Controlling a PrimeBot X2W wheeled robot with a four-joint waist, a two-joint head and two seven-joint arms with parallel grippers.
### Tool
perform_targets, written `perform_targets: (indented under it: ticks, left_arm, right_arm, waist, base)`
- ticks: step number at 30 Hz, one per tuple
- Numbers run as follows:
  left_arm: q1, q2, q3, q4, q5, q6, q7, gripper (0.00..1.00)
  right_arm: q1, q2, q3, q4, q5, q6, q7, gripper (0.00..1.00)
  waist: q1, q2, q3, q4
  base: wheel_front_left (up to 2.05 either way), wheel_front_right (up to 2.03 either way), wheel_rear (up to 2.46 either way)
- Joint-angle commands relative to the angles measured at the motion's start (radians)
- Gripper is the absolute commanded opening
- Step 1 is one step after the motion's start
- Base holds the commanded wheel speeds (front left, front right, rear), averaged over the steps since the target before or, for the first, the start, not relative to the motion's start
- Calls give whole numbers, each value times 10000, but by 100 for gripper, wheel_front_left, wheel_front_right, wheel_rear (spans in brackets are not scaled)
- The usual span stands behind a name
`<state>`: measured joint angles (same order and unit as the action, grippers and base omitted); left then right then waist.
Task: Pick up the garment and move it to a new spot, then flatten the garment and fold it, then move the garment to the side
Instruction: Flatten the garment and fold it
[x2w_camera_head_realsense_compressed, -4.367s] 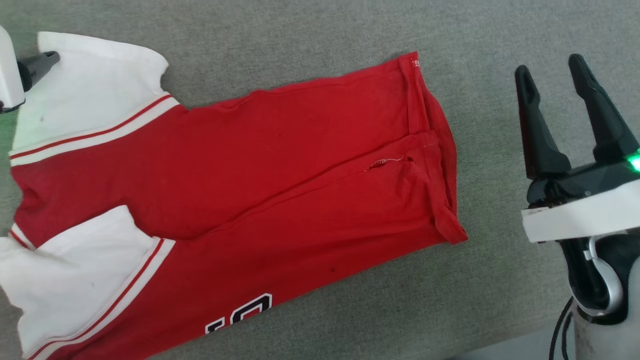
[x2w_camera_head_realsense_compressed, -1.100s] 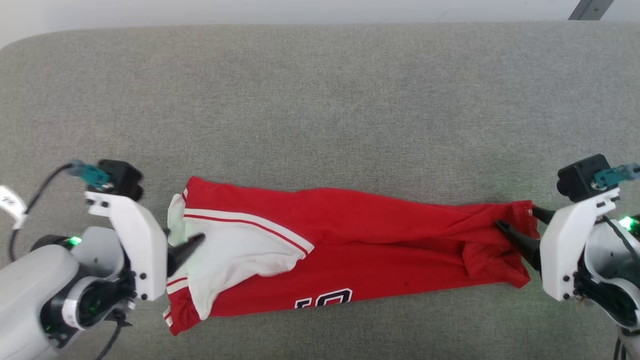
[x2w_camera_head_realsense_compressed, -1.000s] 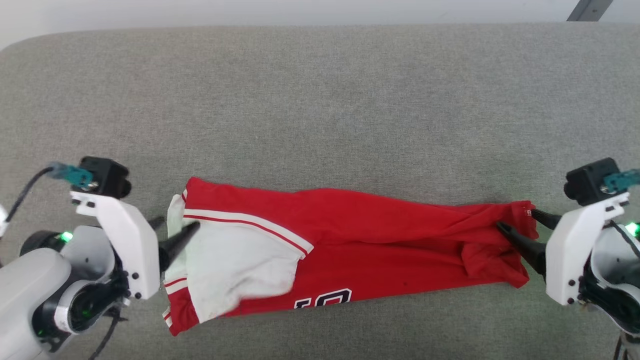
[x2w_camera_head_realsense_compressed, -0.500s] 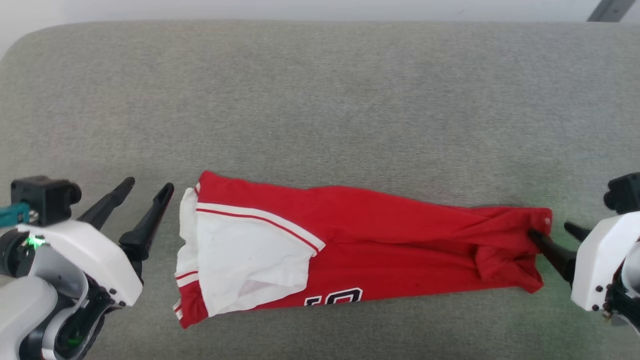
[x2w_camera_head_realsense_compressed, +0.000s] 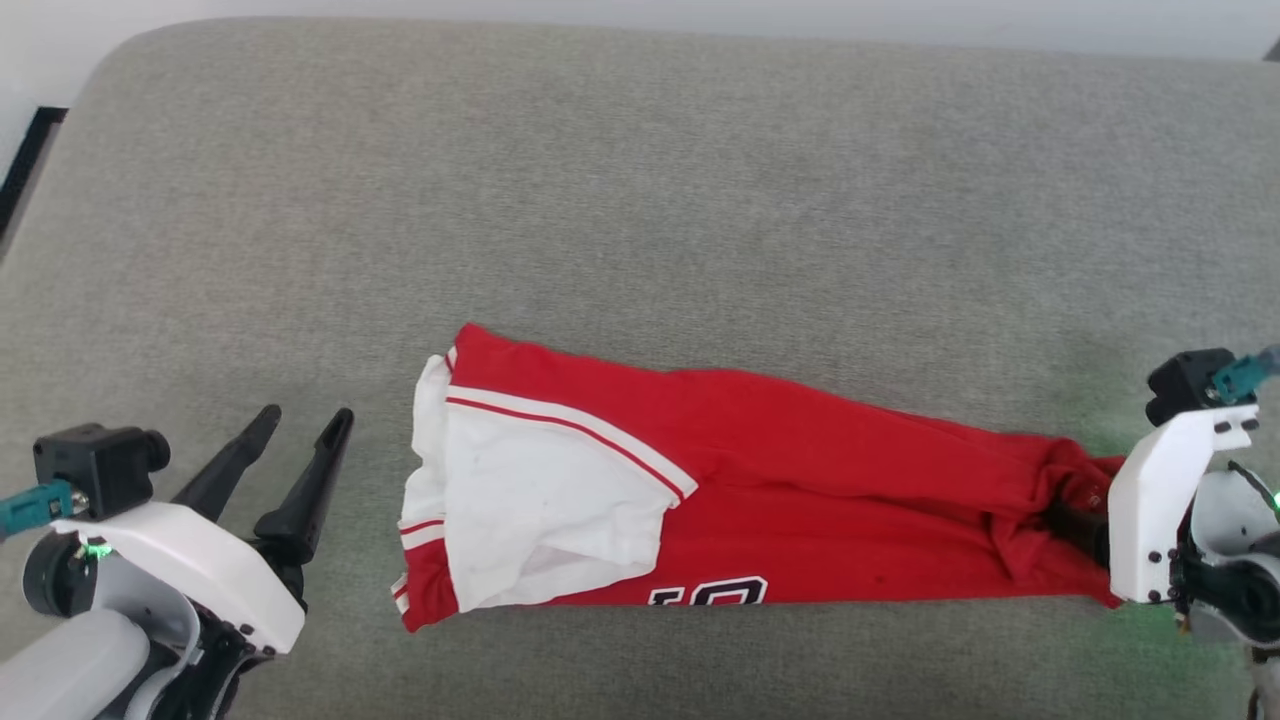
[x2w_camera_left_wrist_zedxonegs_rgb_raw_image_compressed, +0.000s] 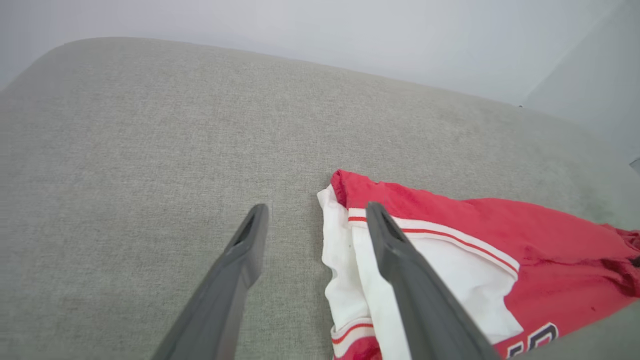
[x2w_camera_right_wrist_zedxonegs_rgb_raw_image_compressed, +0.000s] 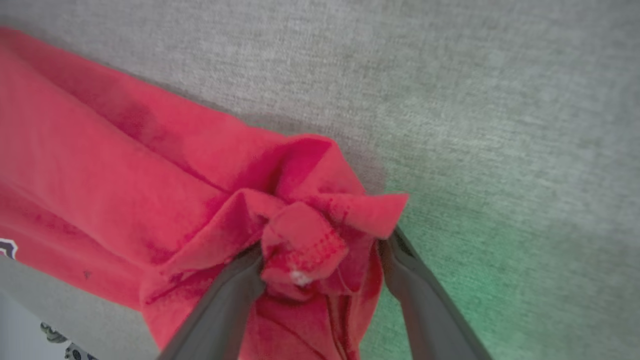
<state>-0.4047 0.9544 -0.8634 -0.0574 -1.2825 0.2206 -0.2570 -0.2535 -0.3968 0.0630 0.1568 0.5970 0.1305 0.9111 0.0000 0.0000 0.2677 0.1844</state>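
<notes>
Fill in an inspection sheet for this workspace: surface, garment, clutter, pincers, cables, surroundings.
surface: grey fabric cushion
job's things: garment lies in a long narrow strip, white sleeve on top at its left end
clutter: nothing seen
pincers: left pincer open, clear of garment; right pincer open, bunched hem between its fingers
cables: teal plug beside left pincer, another beside right
surroundings: pale wall behind cushion

Left gripper (x2w_camera_left_wrist_zedxonegs_rgb_raw_image_compressed: 317, 207): jaws spread wide, nothing between them, above a grey cushion (x2w_camera_left_wrist_zedxonegs_rgb_raw_image_compressed: 140, 150). Garment (x2w_camera_left_wrist_zedxonegs_rgb_raw_image_compressed: 505, 235) lies flat on the cushion to the right. In this view the right-hand finger (x2w_camera_left_wrist_zedxonegs_rgb_raw_image_compressed: 415, 290) crosses its white sleeve (x2w_camera_left_wrist_zedxonegs_rgb_raw_image_compressed: 465, 270). Black lettering (x2w_camera_left_wrist_zedxonegs_rgb_raw_image_compressed: 537, 337) is partly visible at the lower edge. Pale wall (x2w_camera_left_wrist_zedxonegs_rgb_raw_image_compressed: 350, 30) beyond.
</notes>
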Motion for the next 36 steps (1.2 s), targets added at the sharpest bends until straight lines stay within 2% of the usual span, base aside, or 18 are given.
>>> perform_targets:
  ticks: [1, 2, 5, 10, 15, 21, 26, 29, 32, 36]
  left_arm:
    - [310, -184, 269, 142, 203, -81, -72, 100]
    - [410, -282, 469, 203, 292, -98, -76, 100]
    - [663, -537, 1042, 283, 584, -179, -85, 100]
    - [1798, -1511, 3007, 438, 1823, -492, -88, 100]
    - [3107, -2620, 4875, 489, 3299, -1118, -90, 100]
    - [4191, -3953, 6443, 690, 4394, -2003, -91, 100]
    - [4583, -4851, 7311, 990, 4959, -2683, -92, 100]
    - [4580, -5260, 7628, 1193, 5245, -2947, -92, 100]
    - [4523, -5571, 7802, 1399, 5426, -3129, -92, 100]
    - [4565, -5860, 7871, 1745, 5349, -3290, -78, 100]
  right_arm:
    - [100, 260, 633, 528, 336, 4, 447, 30]
    - [69, 243, 748, 576, 490, 25, 526, 0]
    - [-62, 100, 794, 621, 684, 36, 611, 0]
    - [-317, -163, 479, 403, 1175, 24, 680, 0]
    - [-470, -537, -31, 201, 1363, 19, 773, 0]
    - [-454, -959, -935, 200, 1125, -2, 807, 0]
    - [-618, -1404, -1846, 583, 748, -2, 949, 0]
    - [-743, -1626, -2301, 896, 398, -2, 987, 0]
    - [-889, -1476, -2465, 993, 185, -2, 1156, 0]
    - [-905, -1200, -2218, 364, 431, -1, 1556, 0]
  waist:
    - [0, 0, -56, 119]
    - [0, 0, -74, 150]
    - [0, 0, -110, 192]
    - [0, 0, -239, 198]
    - [0, 0, -368, 103]
    - [0, 0, -494, -21]
    - [0, 0, -546, -132]
    - [0, 0, -548, -184]
    - [0, 0, -577, -243]
    - [0, 0, -641, -340]
  base:
    - [0, 0, 0]
    - [0, 0, 0]
    - [0, 0, 0]
    - [0, 0, 0]
    - [0, 0, 0]
    - [0, 0, 0]
    - [0, 0, 0]
    - [0, 0, 0]
    - [0, 0, 0]
    - [0, 0, 0]
